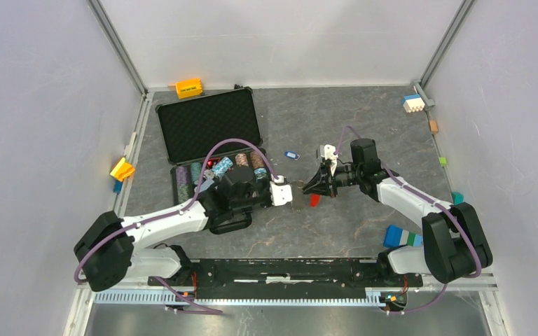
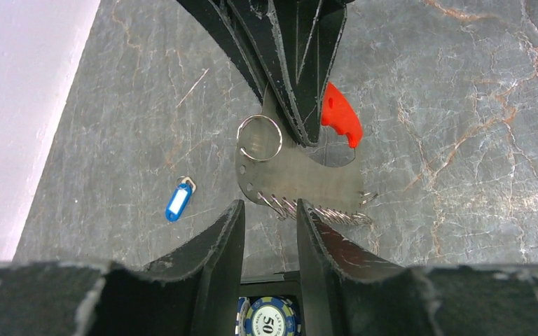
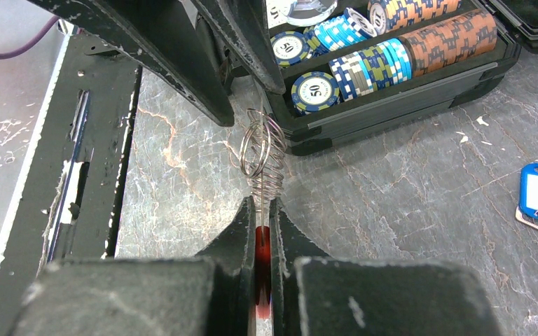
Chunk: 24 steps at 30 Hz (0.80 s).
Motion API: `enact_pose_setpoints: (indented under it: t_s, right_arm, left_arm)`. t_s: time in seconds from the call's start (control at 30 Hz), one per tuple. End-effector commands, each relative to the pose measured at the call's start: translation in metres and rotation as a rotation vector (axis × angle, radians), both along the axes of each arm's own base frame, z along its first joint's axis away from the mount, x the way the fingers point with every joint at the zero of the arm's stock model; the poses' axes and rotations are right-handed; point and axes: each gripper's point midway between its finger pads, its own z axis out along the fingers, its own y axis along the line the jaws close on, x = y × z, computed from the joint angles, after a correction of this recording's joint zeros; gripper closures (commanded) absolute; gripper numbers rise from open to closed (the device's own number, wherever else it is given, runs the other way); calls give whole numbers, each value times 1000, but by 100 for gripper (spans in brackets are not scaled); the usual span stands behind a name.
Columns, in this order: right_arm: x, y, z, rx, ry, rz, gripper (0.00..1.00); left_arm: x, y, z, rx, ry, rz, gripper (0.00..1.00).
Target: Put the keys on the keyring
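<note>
The keyring (image 2: 301, 171) is a flat silvery plate with a row of wire rings along its near edge, one larger ring (image 2: 259, 137) and a red tab (image 2: 340, 115). My right gripper (image 3: 263, 210) is shut on it edge-on at the red tab and holds it above the table; the stacked rings (image 3: 261, 150) stick out past its tips. My left gripper (image 2: 270, 213) is open, its tips on either side of the ring row, with nothing gripped. A blue key (image 2: 178, 199) tag lies alone on the table, also in the top view (image 1: 291, 155) and the right wrist view (image 3: 536, 190).
An open black case (image 1: 210, 126) with rows of poker chips (image 3: 364, 66) stands right behind the left gripper. Coloured blocks lie at the edges: orange (image 1: 189, 87), yellow (image 1: 122, 169), white and blue (image 1: 412, 103), blue and green (image 1: 401, 236).
</note>
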Motion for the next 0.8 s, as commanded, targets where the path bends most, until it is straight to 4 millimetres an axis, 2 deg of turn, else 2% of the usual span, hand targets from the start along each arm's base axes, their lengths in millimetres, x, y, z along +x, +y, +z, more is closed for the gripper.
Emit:
enact_pose_setpoints:
  t_s: [0.0, 0.27, 0.77]
  right_arm:
    - [4, 4, 15, 29, -48, 24, 100]
    - [4, 4, 14, 27, -44, 24, 100]
    - [4, 4, 14, 27, -45, 24, 100]
  left_arm:
    - [8, -10, 24, -80, 22, 18, 61]
    - [12, -9, 29, -96, 34, 28, 66]
    - [8, -9, 15, -55, 42, -2, 73]
